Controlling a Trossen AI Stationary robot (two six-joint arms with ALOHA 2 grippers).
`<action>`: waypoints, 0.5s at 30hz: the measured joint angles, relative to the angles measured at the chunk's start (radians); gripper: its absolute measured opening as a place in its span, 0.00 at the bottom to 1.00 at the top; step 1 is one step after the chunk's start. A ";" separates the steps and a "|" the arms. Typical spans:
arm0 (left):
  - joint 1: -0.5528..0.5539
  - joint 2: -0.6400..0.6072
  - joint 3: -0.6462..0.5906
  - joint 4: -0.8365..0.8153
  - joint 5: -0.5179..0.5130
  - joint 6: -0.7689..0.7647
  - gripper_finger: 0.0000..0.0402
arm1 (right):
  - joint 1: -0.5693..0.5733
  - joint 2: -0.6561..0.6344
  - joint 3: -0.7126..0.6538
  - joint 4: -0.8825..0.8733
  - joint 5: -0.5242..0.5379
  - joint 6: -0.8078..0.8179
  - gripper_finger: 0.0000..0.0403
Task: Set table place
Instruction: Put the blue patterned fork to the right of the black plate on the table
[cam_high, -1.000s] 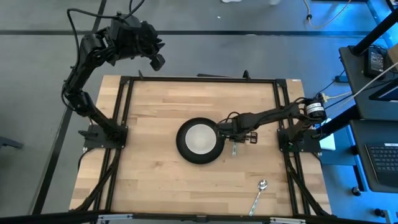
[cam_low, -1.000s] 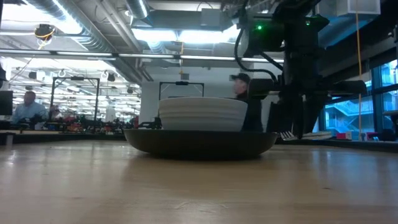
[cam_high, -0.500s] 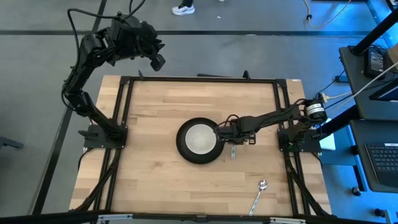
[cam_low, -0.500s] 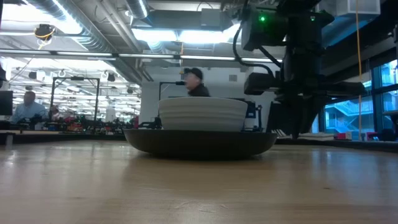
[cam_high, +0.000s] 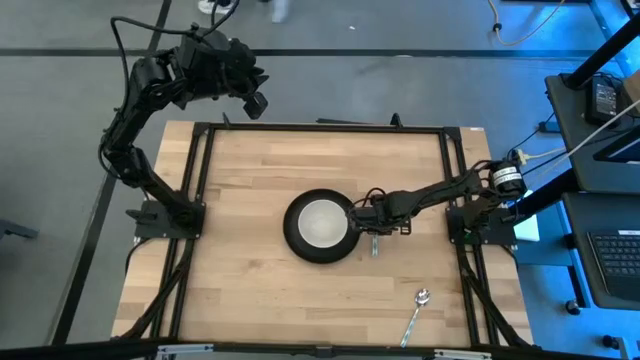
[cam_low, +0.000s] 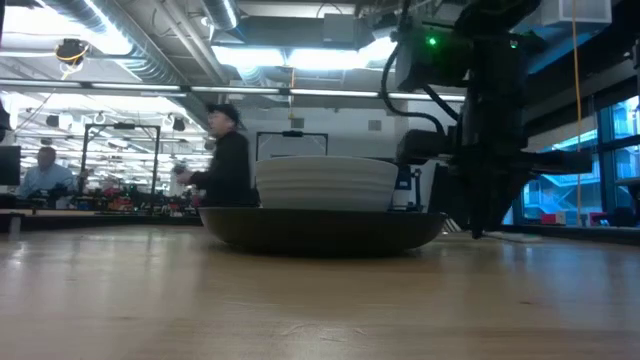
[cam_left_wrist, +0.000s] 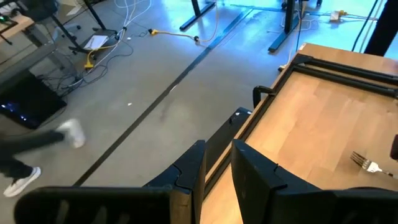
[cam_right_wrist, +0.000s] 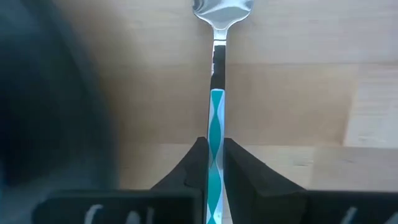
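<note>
A black plate with a white bowl on it rests at the middle of the wooden table. My right gripper is just right of the plate, low over the table, shut on a fork with a teal handle. The fork's tines also show in the left wrist view. A spoon lies flat near the table's near right corner. My left gripper is open and empty, raised beyond the table's far left corner. My right gripper pinches the fork's teal handle between its two fingers. The fingers point down from above and lie across the handle. The fork lies level, its silver head away from the fingers, right at the tabletop; whether it rests on the wood I cannot tell.
Black frame rails run along the table's left, right and far sides. Bare wood lies left of the plate and along the near edge. A person walks in the room behind the table.
My right gripper has gone down and a little toward the table's near edge with the fork, which sat tilted above the wood and is now level at the tabletop beside the plate. A person has crossed the background from right to left.
</note>
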 joint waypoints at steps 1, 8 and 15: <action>-0.002 0.000 0.000 0.000 0.000 0.000 0.17 | 0.000 0.000 -0.006 -0.001 -0.001 0.002 0.09; -0.006 0.000 0.000 0.000 0.000 -0.023 0.17 | -0.001 0.000 -0.042 0.009 0.000 0.002 0.09; -0.006 0.000 0.000 0.000 0.000 -0.052 0.17 | -0.001 -0.004 -0.063 0.032 -0.005 -0.005 0.12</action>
